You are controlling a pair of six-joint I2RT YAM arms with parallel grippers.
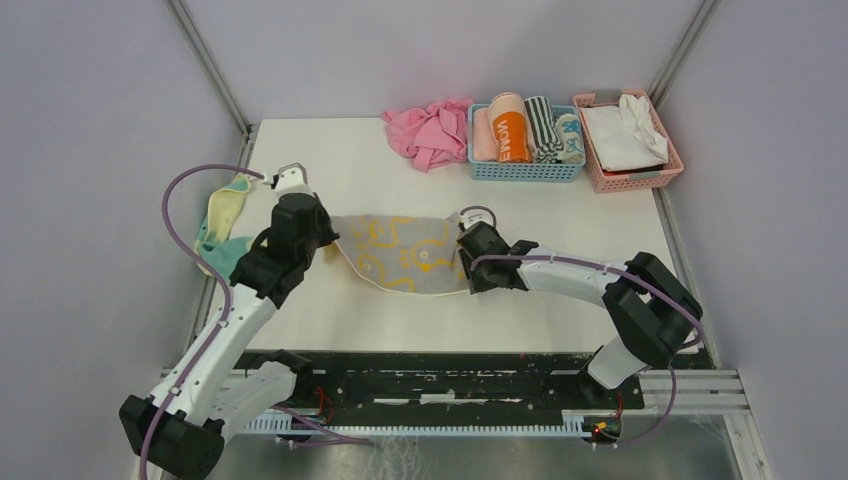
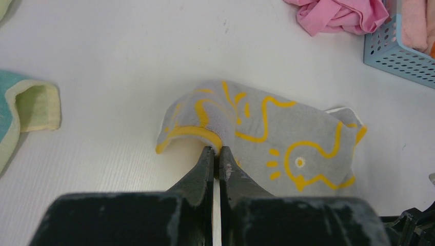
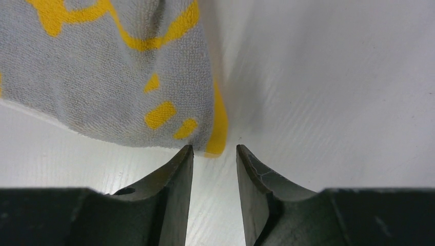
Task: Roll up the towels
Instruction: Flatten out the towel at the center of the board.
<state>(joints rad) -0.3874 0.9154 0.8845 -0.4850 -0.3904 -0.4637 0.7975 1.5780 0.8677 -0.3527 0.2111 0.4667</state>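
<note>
The light grey towel [image 1: 400,255] with yellow marks lies spread in the middle of the table. My left gripper [image 1: 328,243] is shut on its left edge [image 2: 216,149], and that edge curls up off the table in the left wrist view. My right gripper [image 1: 464,262] is at the towel's right corner. Its jaws stand apart [image 3: 214,148] with only bare table between them, and the yellow-trimmed corner of the towel [image 3: 102,77] lies just beyond the fingertips. The pale yellow and teal towel [image 1: 225,225] lies crumpled at the table's left edge.
A plain pink cloth [image 1: 430,132] is bunched at the back of the table. Beside it stands a blue basket [image 1: 525,170] holding several rolled towels, then a pink basket [image 1: 632,181] with white cloth. Grey walls close in the table on three sides.
</note>
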